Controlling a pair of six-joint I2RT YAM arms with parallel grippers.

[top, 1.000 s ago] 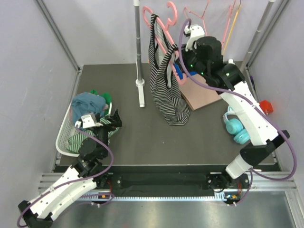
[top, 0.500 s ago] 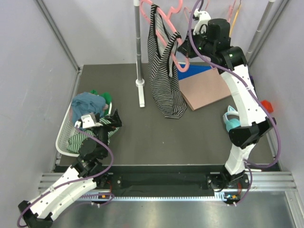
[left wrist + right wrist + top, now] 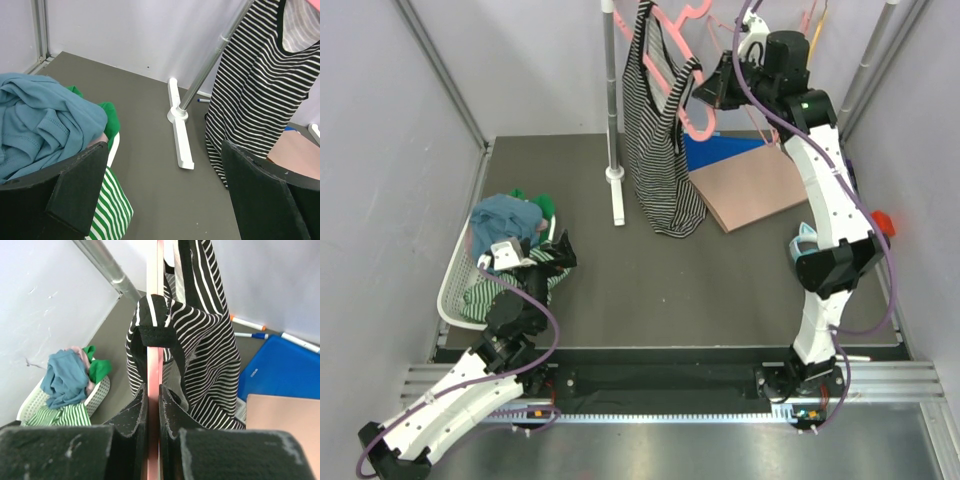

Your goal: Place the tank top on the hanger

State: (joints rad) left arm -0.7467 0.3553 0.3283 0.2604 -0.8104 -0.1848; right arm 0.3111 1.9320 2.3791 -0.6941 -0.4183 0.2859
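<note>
Hanging lengthwise, straps up and hem down: the tank top (image 3: pixel 655 150), high at the back of the table (image 3: pixel 620 290), just right of the rack's upright pole (image 3: pixel 610 90). Carried on the hanger (image 3: pixel 154 270), with one dark-edged strap looped over a sloping arm and the striped body drooping below. Cannot tell whether the hem touches the table. In the top view, slants from the hook at the upper edge down and rightward to the arm's end.

Clenched on that lower end of the hanger: the right hand (image 3: pixel 153 390), fingers pressed flat on either side of the pink plastic, seen edge-on from the wrist. Spread wide and grasping nothing: the left hand (image 3: pixel 165 160), low at the near left, beside the white basket (image 3: pixel 450 290).

In the basket: a teal cloth (image 3: pixel 500 215) heaped over a green-and-white striped garment (image 3: pixel 485 295).

Close on the tank top's left: the pole and its white foot (image 3: pixel 617 195). Below and to the right, flat on the table: a blue folder (image 3: pixel 720 152) partly under a brown board (image 3: pixel 755 185). Near the back wall: three markers (image 3: pixel 250 322). Up behind the right arm: thin wire hangers (image 3: pixel 740 25) and an orange one (image 3: pixel 812 30). Farther right: teal headphones (image 3: pixel 803 245), partly hidden by the arm, and a red object (image 3: pixel 880 222).
</note>
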